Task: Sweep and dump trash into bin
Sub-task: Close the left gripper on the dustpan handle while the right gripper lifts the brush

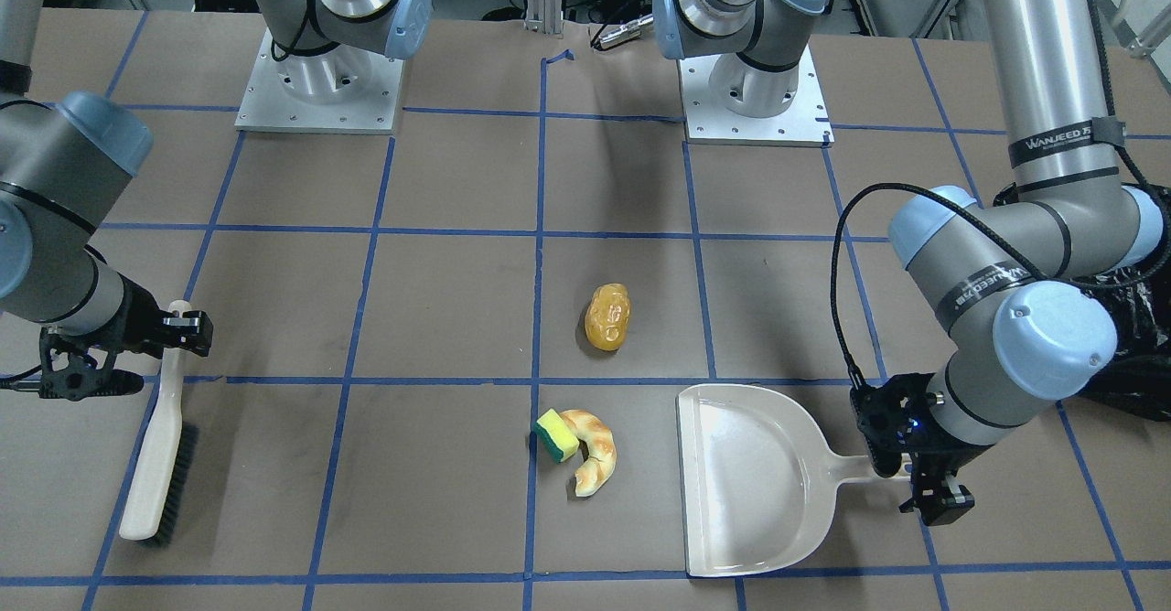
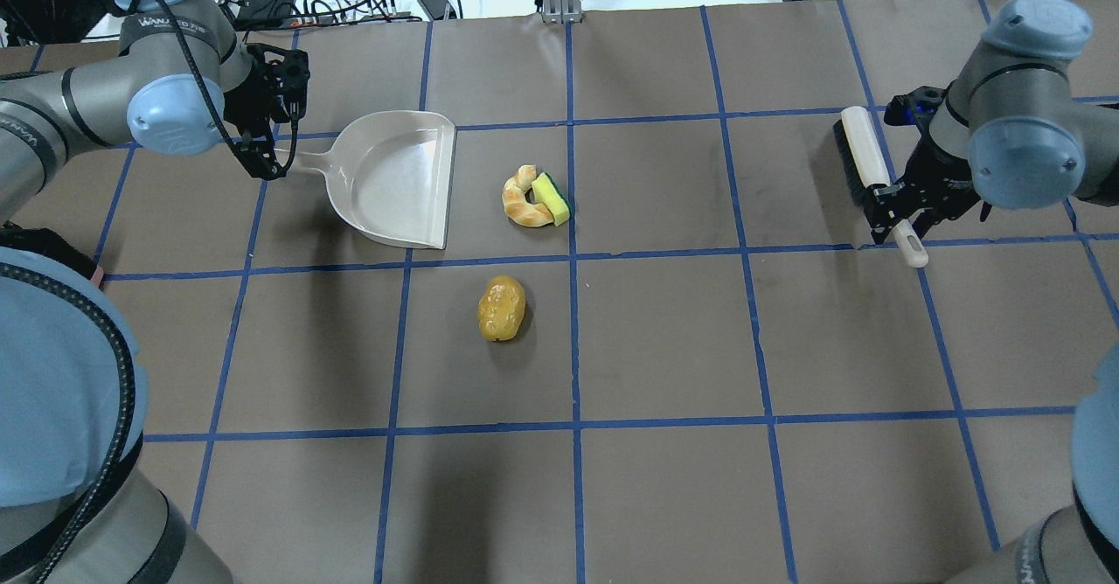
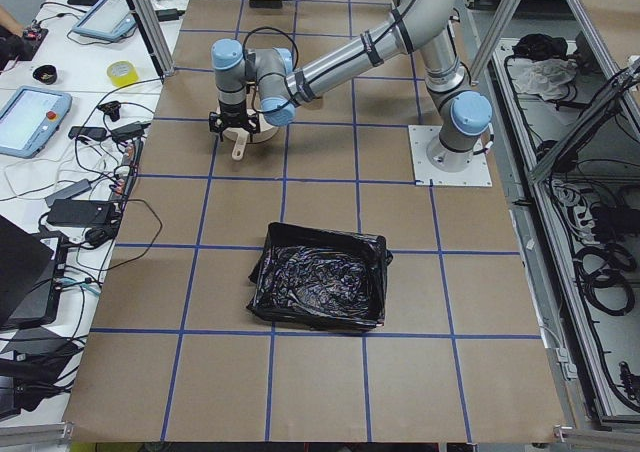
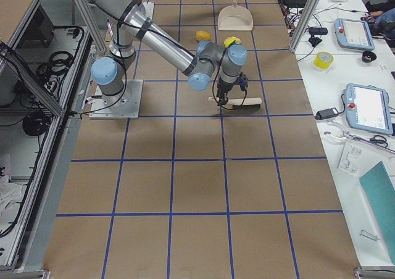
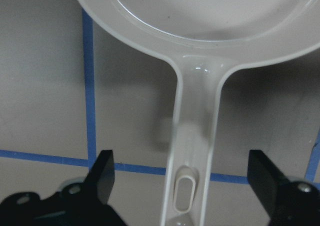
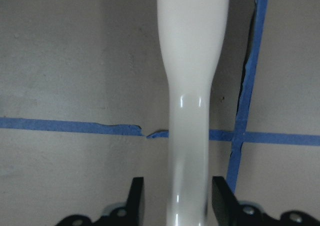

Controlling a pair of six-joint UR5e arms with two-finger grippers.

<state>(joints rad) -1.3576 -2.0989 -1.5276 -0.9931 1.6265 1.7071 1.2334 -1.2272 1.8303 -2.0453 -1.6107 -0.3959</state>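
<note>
Three items of trash are seen mid-frame in the front-facing view: the potato (image 1: 608, 316) above, and below it the sponge (image 1: 556, 434) touching the croissant (image 1: 593, 463), left of the cream dustpan (image 1: 746, 483). The left gripper (image 5: 181, 181) is spread wide astride the dustpan handle, untouched by either finger. The right gripper (image 6: 177, 201) is drawn in around the brush (image 1: 157, 451) handle, with a gap visible on one side. The black-bagged bin (image 3: 325, 235) is seen lower centre in the left-side view.

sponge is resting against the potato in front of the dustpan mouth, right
No: the sponge rests against the croissant, not the potato, which lies apart on its own. It is in front of the dustpan mouth, as the overhead view shows.
</note>
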